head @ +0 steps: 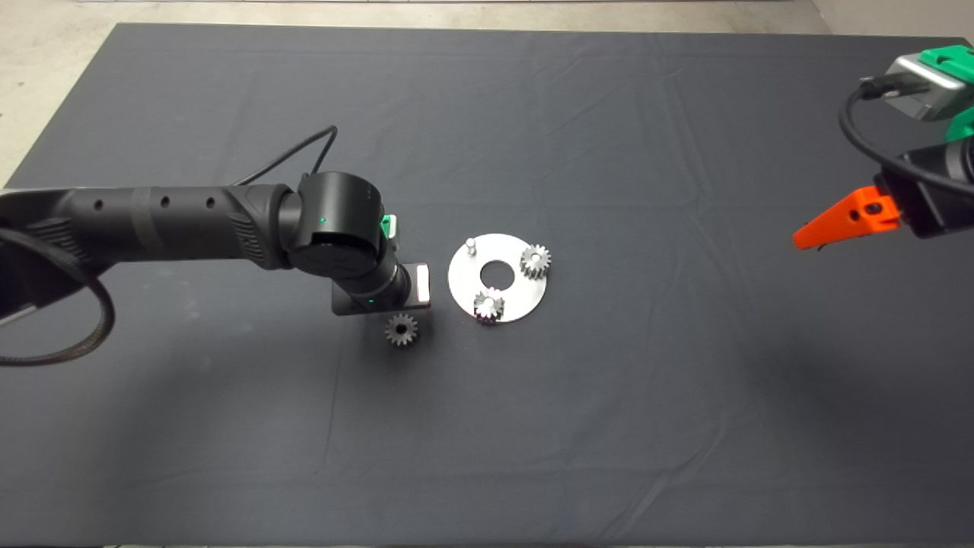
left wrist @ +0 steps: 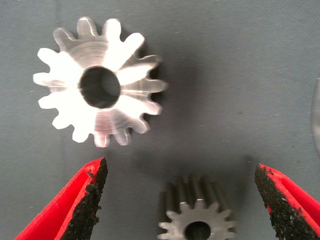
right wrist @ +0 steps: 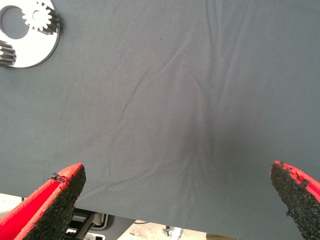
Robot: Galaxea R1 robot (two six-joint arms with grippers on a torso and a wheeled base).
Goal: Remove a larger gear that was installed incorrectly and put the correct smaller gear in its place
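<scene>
Only the left wrist view shows the larger gear [left wrist: 99, 88] lying flat on the mat [head: 609, 426] beside the smaller gear [left wrist: 196, 216]. Left gripper [left wrist: 182, 200] hangs over them, fingers wide open, holding nothing. Right gripper [right wrist: 177, 200] waits open near the table's right edge.

We're looking at a robot test bench, lab or workshop by the look of it: a dark mat [head: 228, 457] spread over the table, bare concrete floor [head: 46, 46] past its edge, and only a round steel plate [head: 525, 301] with machined gears on and beside it.
</scene>
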